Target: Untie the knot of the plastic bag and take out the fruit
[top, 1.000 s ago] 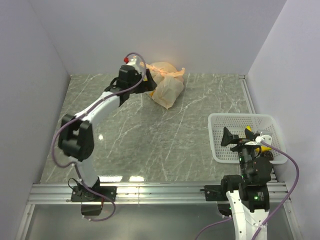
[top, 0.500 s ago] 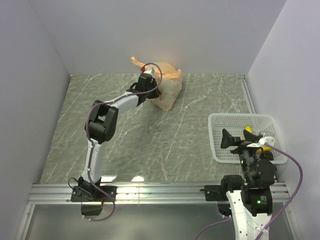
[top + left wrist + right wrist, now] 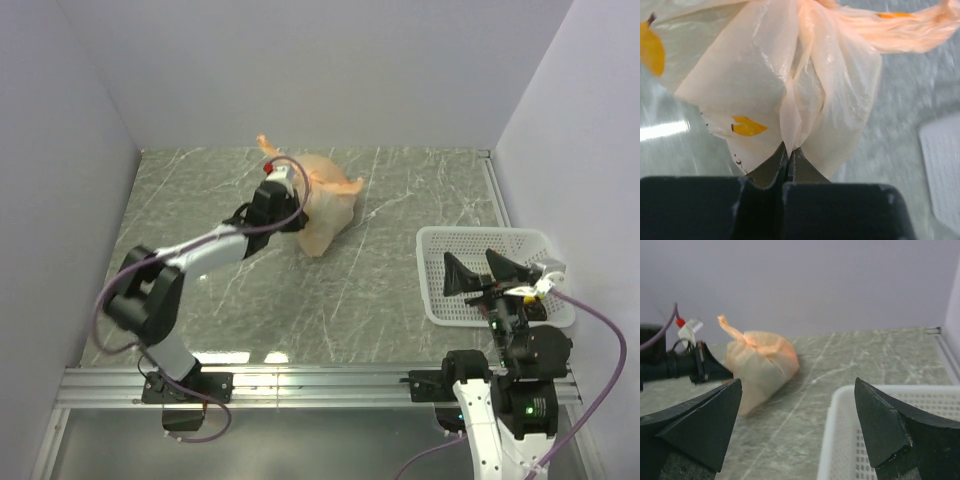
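We saw the plastic bag (image 3: 325, 205) well left of the white basket (image 3: 430, 300), left gripper (image 3: 787, 155) clamped on a fold of its film, right gripper (image 3: 797, 385) open above the basket. Soft, slippery, light; we judged a fold the better hold.

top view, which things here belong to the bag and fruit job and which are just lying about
In the job: plastic bag; left gripper, shut on a fold of it; right gripper, open; white mesh basket.
Lying about: table.
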### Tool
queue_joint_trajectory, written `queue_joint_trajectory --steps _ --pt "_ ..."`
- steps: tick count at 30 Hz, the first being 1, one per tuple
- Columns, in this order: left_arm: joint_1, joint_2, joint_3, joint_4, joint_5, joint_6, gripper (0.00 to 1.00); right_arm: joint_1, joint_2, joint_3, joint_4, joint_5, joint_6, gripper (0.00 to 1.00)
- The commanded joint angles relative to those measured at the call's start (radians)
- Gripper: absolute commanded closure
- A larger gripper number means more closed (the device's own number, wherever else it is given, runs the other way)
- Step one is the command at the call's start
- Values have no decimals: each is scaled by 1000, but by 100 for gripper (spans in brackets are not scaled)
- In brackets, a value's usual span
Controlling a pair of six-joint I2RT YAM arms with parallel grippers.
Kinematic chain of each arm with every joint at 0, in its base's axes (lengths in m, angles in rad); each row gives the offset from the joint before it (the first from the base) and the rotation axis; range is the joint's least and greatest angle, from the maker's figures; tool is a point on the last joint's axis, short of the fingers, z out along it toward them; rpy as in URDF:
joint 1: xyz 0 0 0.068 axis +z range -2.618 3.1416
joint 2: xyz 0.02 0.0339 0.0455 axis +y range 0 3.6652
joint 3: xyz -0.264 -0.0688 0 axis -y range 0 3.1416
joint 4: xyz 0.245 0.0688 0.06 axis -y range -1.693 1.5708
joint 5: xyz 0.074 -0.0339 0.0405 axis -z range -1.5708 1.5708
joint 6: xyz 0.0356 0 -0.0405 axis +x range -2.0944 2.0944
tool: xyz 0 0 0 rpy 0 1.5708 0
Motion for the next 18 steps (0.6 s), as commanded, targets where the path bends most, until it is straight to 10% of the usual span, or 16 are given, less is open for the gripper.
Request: queue_joint_trajectory --steps 1,11,18 --pt "-116 -212 -210 48 -73 -130 99 8 182 70 62 -144 88 1" --pt "-393 -678 -667 85 -237 -413 97 179 402 27 115 -145 200 2" --pt "-618 -710 -623 46 -311 -286 54 622 605 -30 244 129 291 2"
